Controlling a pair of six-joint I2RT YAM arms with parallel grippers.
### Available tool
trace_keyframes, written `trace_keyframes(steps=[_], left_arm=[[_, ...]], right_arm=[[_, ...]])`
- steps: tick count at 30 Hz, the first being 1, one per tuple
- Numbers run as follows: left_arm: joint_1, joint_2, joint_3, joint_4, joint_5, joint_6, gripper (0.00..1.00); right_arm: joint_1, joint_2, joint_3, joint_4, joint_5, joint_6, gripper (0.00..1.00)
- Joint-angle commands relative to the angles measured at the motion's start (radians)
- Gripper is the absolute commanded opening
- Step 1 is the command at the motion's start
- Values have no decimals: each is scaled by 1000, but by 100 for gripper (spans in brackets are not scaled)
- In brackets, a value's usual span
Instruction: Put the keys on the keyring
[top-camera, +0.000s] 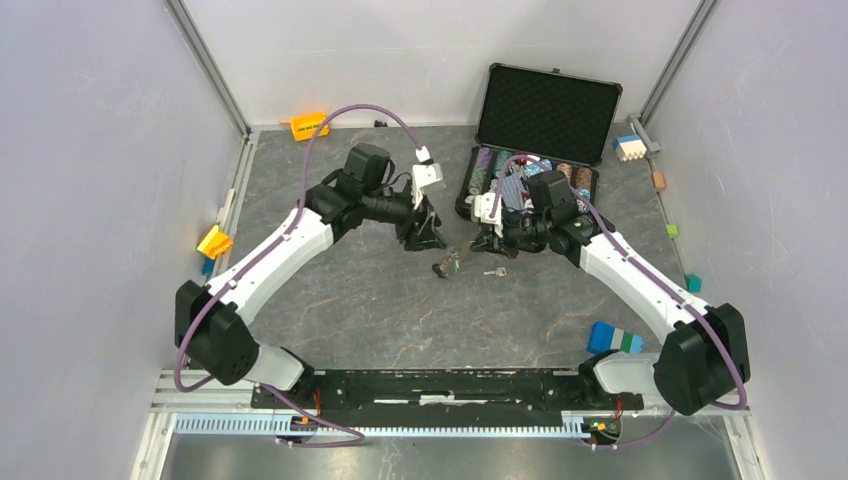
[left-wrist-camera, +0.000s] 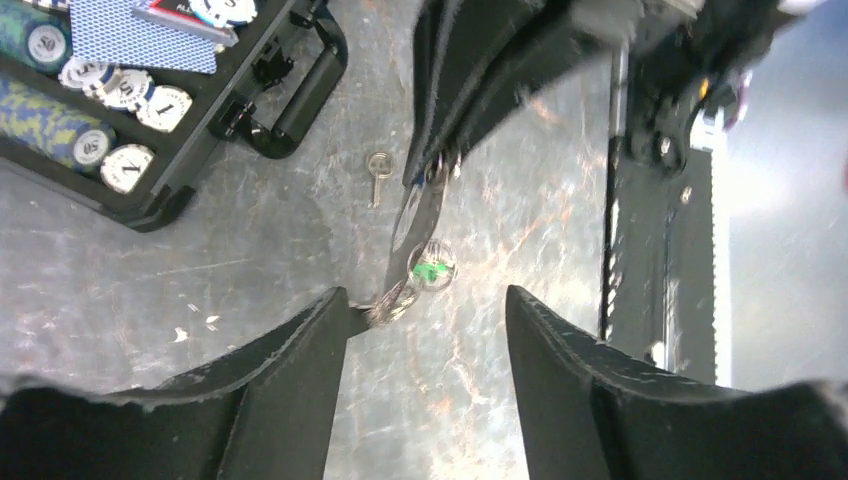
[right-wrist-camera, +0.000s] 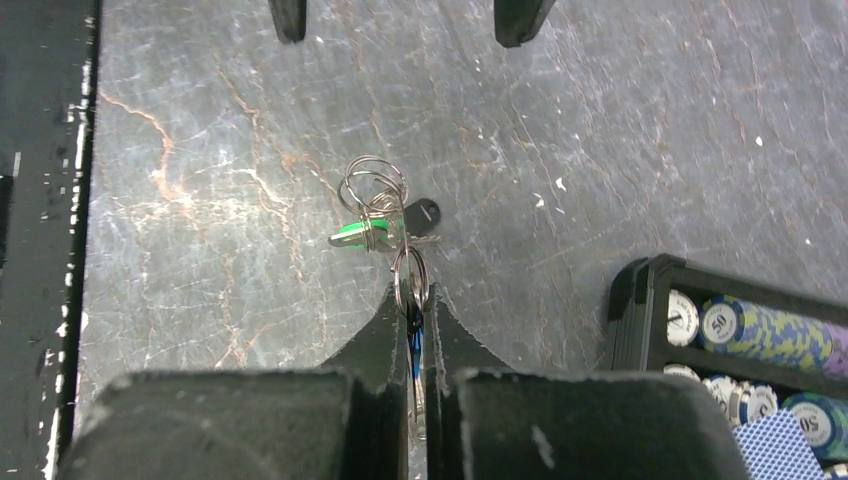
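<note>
**Keyring pinched in right end effector**

Right end effector (right-wrist-camera: 412, 300) is clamped tight on the keyring (right-wrist-camera: 385, 215), with the green tag and dark fob hanging above the bench (right-wrist-camera: 600, 150). Left end effector (left-wrist-camera: 425, 300) stands wide, one finger just beside the ring's far end. One key (left-wrist-camera: 379, 170) lies flat beyond, near the open chip case (left-wrist-camera: 150, 200).

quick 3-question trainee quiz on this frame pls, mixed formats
1. True or false: the right gripper has its jaws shut on the keyring.
2. Pick one. The loose key lies: A) flat on the table, apart from the ring; B) inside the chip case; C) threaded on the ring.
3. Fill the blank: the left gripper has its jaws ____.

Key: 1 true; 2 A; 3 open.
</note>
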Motion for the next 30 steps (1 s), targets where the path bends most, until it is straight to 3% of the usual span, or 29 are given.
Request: trace_keyframes(steps=[1,3,13,19,30], left_arm=[[10,-57,27,-276,114,652,67],[9,-64,19,-312,111,813,67],[-42,-29,-11,-315,74,1045,64],[-119,-19,-61,-235,-10,1000,59],[-149,-54,-166,-36,-64,850,50]], right_arm=[[-3,-26,73,-86,-122,-84,0],[-3,-26,77,-101,-147,-86,0],[-3,13,72,-136,-236,-71,0],[-4,32,84,-129,-255,-52,0],[-11,27,72,-119,-255,-38,0]])
